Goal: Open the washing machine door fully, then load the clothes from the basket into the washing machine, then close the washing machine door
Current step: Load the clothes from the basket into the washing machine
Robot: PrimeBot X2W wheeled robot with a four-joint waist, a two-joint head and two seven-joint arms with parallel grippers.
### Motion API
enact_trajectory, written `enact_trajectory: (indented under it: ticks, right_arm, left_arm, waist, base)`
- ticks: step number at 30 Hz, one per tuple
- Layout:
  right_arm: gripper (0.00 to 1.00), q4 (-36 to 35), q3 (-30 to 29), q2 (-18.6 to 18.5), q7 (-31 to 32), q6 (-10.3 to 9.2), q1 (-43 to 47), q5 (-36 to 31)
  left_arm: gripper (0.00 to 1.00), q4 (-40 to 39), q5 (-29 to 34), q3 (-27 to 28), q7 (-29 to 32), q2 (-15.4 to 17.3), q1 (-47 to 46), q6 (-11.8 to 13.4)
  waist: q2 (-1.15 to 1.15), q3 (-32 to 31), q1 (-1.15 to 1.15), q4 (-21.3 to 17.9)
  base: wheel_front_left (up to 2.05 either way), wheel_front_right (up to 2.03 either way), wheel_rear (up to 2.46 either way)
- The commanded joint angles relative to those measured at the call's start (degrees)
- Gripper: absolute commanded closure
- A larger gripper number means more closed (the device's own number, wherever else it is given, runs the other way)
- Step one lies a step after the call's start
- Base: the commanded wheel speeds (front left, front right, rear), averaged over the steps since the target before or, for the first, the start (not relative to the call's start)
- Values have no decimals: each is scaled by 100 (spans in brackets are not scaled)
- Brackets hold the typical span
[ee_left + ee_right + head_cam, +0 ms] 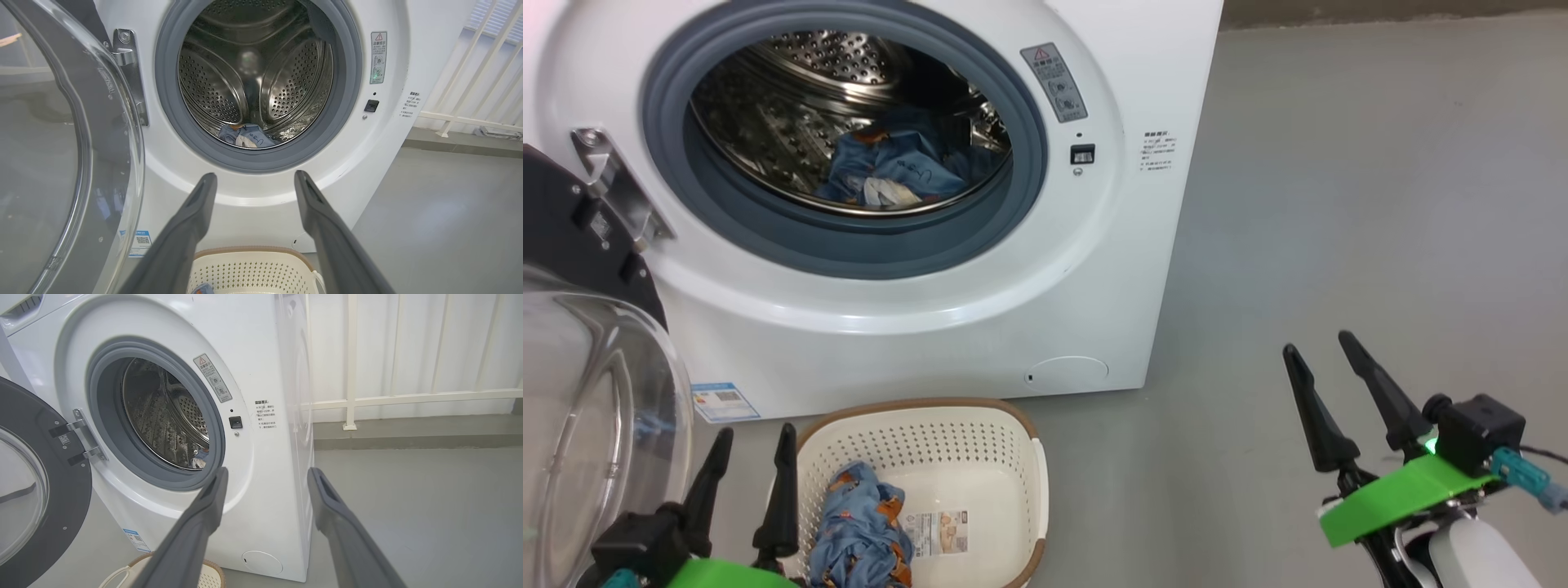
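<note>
Smooth grey floor, softly glossy with light, meets a low grey kerb beneath a white railing.

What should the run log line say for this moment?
door: open | drum: clothes inside | basket: holds blue garment | left gripper: open, empty | right gripper: open, empty

A smooth grey floor is spreading out across the right side, catching a soft sheen of light. At its far edge a low grey ledge is running along, and a white railing is standing on it, with pale ribbed panelling showing behind the bars
</note>
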Motion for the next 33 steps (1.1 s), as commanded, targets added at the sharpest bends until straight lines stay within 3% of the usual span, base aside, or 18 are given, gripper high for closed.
enact_trajectory:
  ticks: [1, 13, 33]
  right_arm:
    - [0, -98, 106, -65, -27, 16, 90, 40]
    - [0, -50, 16, -120, -27, 16, 154, 27]
    - [0, -111, -41, -111, -27, 16, 102, -6]
  left_arm:
    - [0, -200, 69, 246, -69, 149, -59, 79]
    - [0, -543, 142, 241, -69, 135, 157, 213]
    - [0, -560, 128, 252, -69, 96, 74, 209]
  waist:
    - [0, -42, 0, 17]
    - [0, -39, 0, 3]
    - [0, 67, 0, 20]
  base:
    - [0, 0, 0]
    - [0, 0, 0]
    - [0, 0, 0]
